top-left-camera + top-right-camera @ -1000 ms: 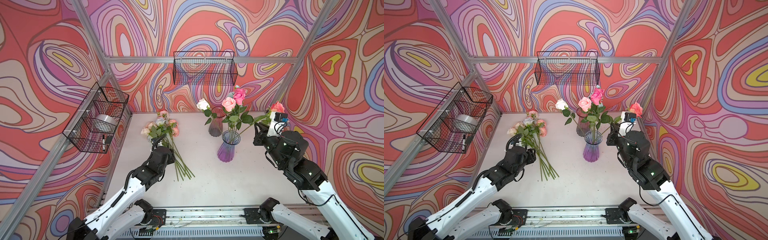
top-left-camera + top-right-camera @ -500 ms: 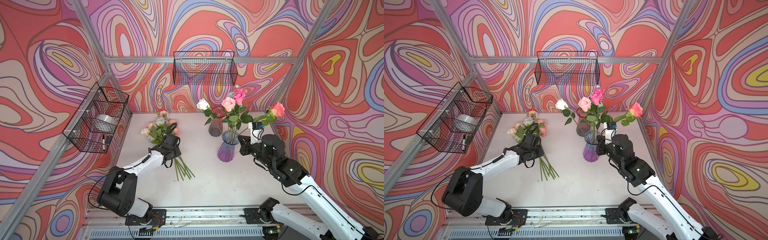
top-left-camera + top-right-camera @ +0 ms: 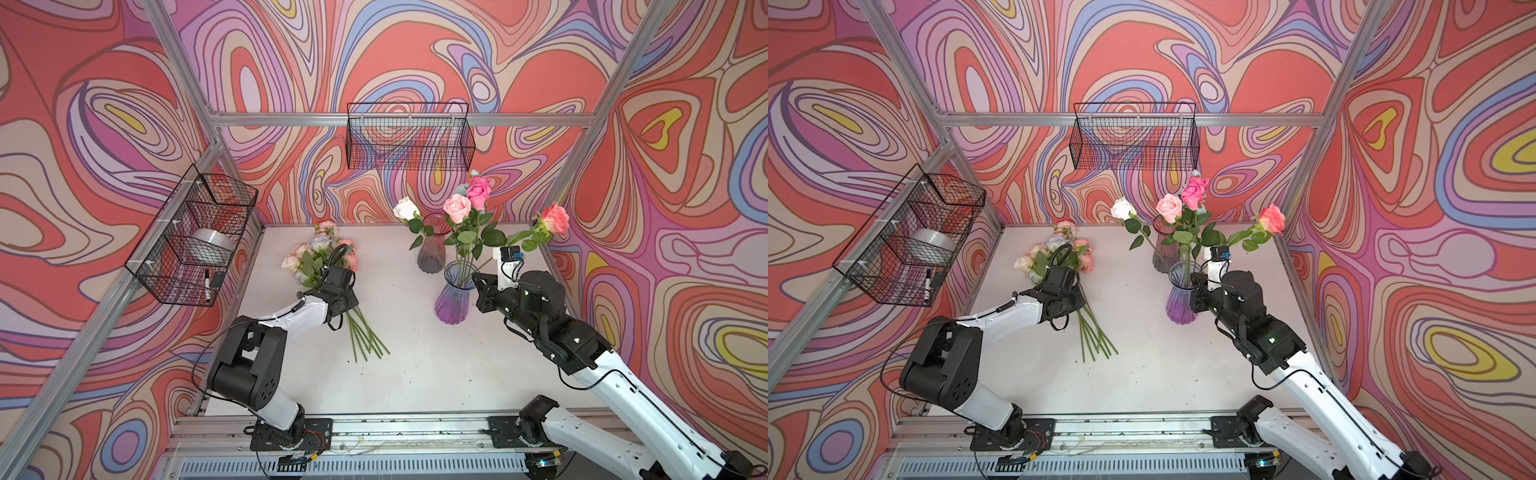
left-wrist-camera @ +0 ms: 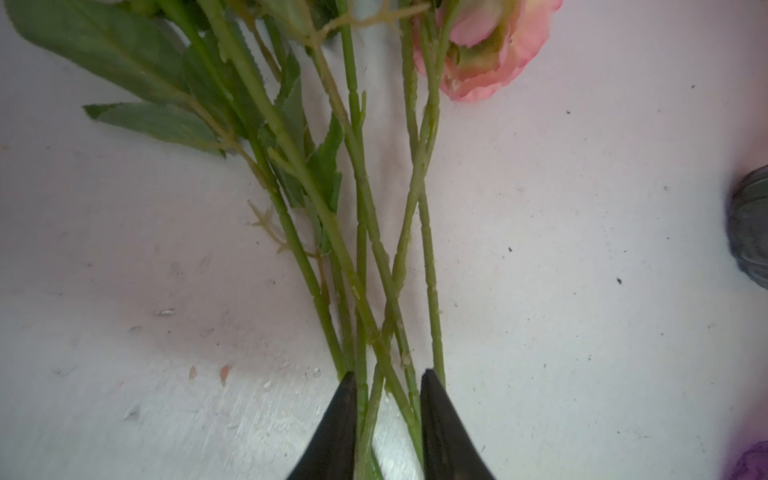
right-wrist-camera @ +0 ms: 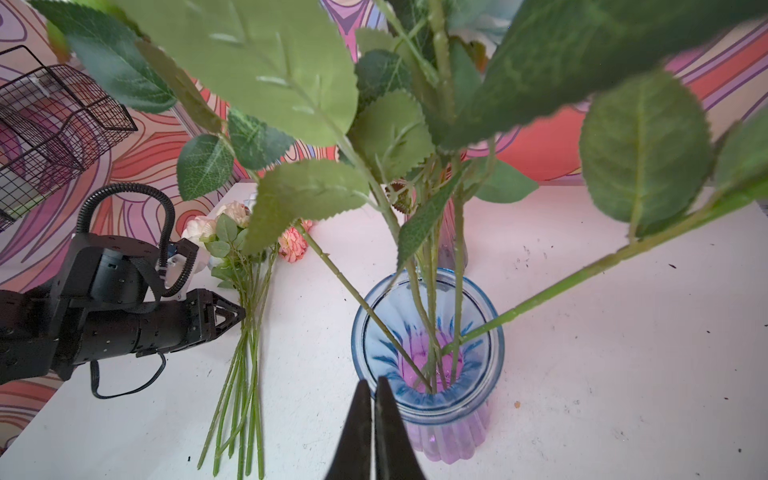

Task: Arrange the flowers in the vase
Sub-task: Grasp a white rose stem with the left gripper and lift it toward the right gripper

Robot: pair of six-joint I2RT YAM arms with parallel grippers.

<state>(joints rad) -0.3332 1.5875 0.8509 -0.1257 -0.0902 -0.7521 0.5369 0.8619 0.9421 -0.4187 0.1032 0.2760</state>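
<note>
The blue-and-purple glass vase (image 3: 451,297) (image 3: 1179,301) (image 5: 428,399) stands right of centre. Several roses stand in it: white (image 3: 405,208), pink (image 3: 457,204) and a coral one (image 3: 555,218) leaning far right. More flowers (image 3: 320,251) (image 3: 1054,249) lie bundled on the table, stems (image 4: 365,232) towards the front. My left gripper (image 4: 388,376) (image 5: 241,316) is still closing round several of those stems, a finger on each side. My right gripper (image 5: 372,380) (image 3: 482,286) is shut and empty, right beside the vase's near rim.
A second, darker vase (image 3: 432,251) stands just behind the first. A wire basket (image 3: 195,237) with a tape roll and marker hangs on the left wall, and another basket (image 3: 409,137) hangs on the back wall. Frame posts line the table's sides.
My left arm came down over the bundle and its jaws narrowed round the stems. My right gripper came down and left from the coral rose to the vase's rim.
</note>
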